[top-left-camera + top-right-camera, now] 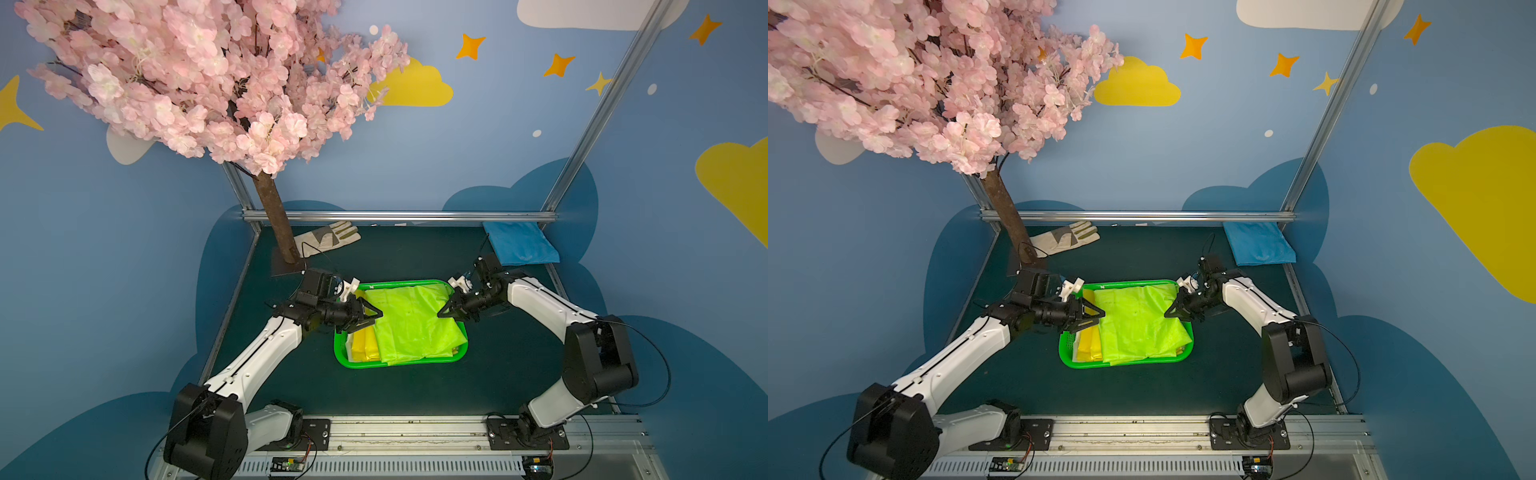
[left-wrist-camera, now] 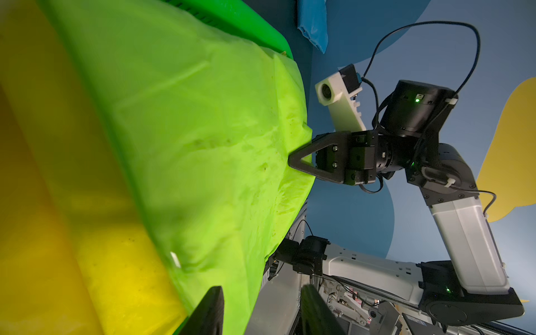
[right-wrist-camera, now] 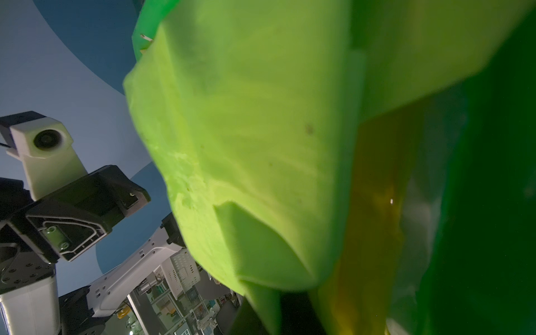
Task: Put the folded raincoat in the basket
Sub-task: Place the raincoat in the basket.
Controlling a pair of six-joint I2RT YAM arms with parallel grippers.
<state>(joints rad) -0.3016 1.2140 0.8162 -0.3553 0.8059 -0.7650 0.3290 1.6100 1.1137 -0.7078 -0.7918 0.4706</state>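
Note:
The lime-green folded raincoat (image 1: 409, 320) (image 1: 1138, 324) lies spread in the bright green basket (image 1: 374, 366) (image 1: 1092, 365), over a yellow folded sheet (image 1: 365, 343) at the basket's left. My left gripper (image 1: 376, 314) (image 1: 1100, 312) is at the raincoat's left edge, open; in the left wrist view (image 2: 261, 313) the fabric (image 2: 188, 145) hangs loose past one finger. Across the basket, my right gripper (image 1: 441, 314) (image 1: 1168, 314) is shut on the raincoat's right edge, which is lifted slightly. In the right wrist view the fabric (image 3: 246, 130) runs down into my right gripper (image 3: 278, 316).
A blossom tree trunk (image 1: 276, 224) stands at the back left with a pale work glove (image 1: 328, 241) beside it. A blue cloth bag (image 1: 519, 243) lies at the back right. An aluminium rail (image 1: 399, 216) bounds the far edge.

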